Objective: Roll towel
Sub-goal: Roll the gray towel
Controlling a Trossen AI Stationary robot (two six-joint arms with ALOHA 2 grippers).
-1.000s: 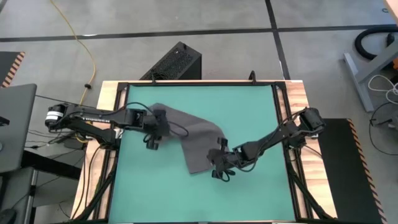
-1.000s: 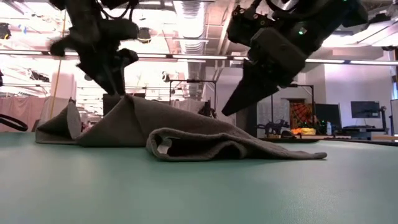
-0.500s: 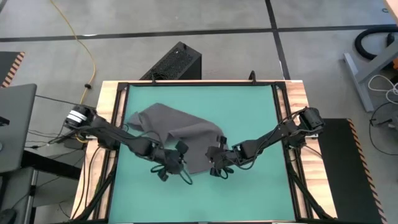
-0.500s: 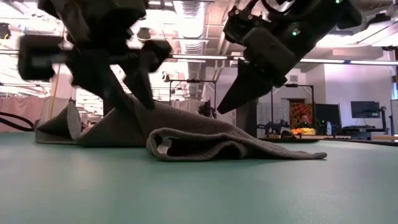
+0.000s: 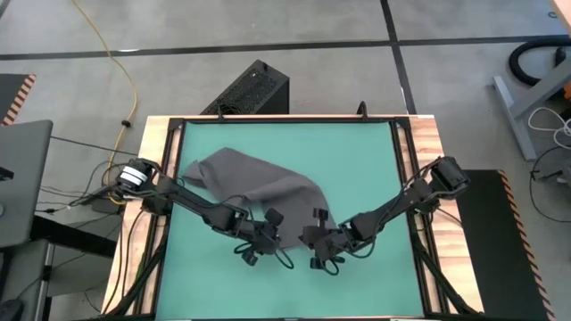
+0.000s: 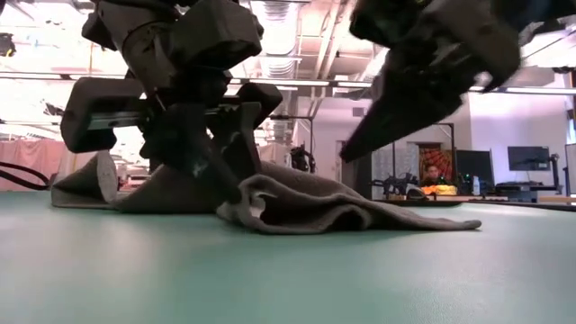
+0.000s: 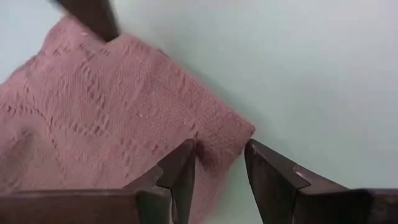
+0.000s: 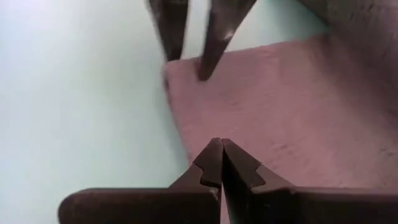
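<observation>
Two dark robot arms meet over a crumpled grey towel (image 5: pixel 254 185) on a green mat (image 5: pixel 357 160) covering the bench (image 5: pixel 428 134). Seen from above, the towel sprawls from about 10 o'clock on the mat toward its centre, its near edge folded over on itself. The left hand (image 5: pixel 254 245), reaching in from 9 o'clock, sits at the towel's near corner, around 7 o'clock of the mat's centre; its wrist camera shows the two fingers (image 7: pixel 180 171) parted, straddling that corner of the towel (image 7: pixel 106 124) without pinching it. The right hand (image 5: pixel 318 252), coming from 3 o'clock, is at about 6 o'clock of the mat's centre, at the same near edge; its fingers are pressed together tip to tip over the cloth (image 8: pixel 298 106), and whether any fabric is caught between them cannot be told. At bench level, the folded edge (image 6: pixel 297 202) bulges between the two hands.
</observation>
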